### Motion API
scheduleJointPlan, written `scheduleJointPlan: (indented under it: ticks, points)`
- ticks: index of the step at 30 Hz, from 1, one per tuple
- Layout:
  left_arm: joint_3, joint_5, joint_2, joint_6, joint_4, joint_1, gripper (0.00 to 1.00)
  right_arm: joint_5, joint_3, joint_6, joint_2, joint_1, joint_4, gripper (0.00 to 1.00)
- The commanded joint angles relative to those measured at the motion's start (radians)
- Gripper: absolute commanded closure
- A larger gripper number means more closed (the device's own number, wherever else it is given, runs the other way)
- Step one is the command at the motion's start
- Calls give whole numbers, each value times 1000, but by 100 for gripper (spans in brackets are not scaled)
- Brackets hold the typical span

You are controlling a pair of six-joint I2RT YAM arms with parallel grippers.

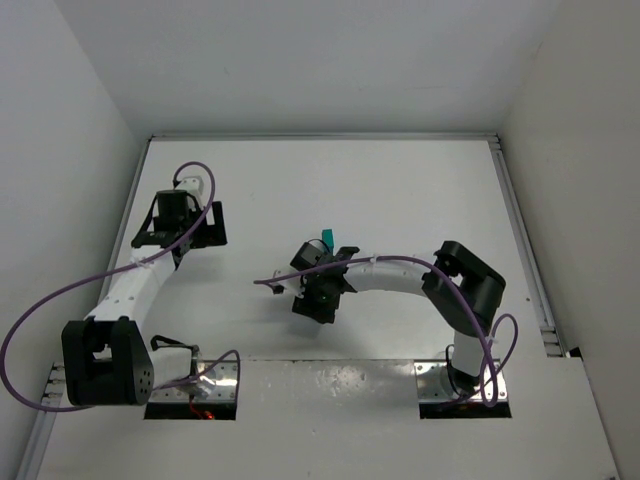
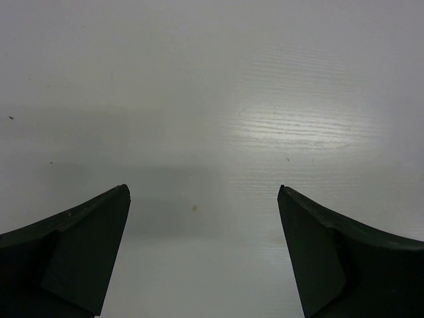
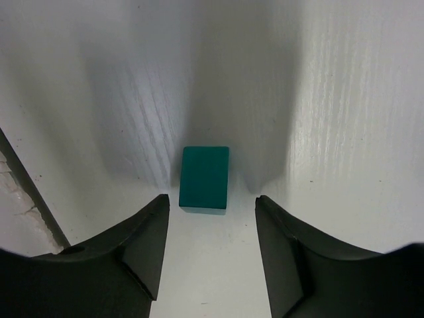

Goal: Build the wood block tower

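Lying on the white table, one teal-green wood block looks like a short box with a smooth top and sharp corners. The table has thin lines like wood grain. There are two grippers, each with two dark fingers. The right gripper has its fingers spread part way, one on each side of the block's near end, with a gap on both sides. The left gripper is spread wide over bare table. Only the top view shows the block near the table's middle, half hidden. Only the right wrist view shows the whole shape of the other block, between the right gripper's fingers.
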Motion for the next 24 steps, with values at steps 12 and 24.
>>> scheduleJointPlan:
  ticks: [12, 24]
  points:
    - [15, 11, 8, -16, 34, 14, 0, 2, 4, -5, -3, -6, 44, 70]
    - [35, -69, 8, -84, 34, 14, 0, 7, 105, 171, -179, -58, -109, 100]
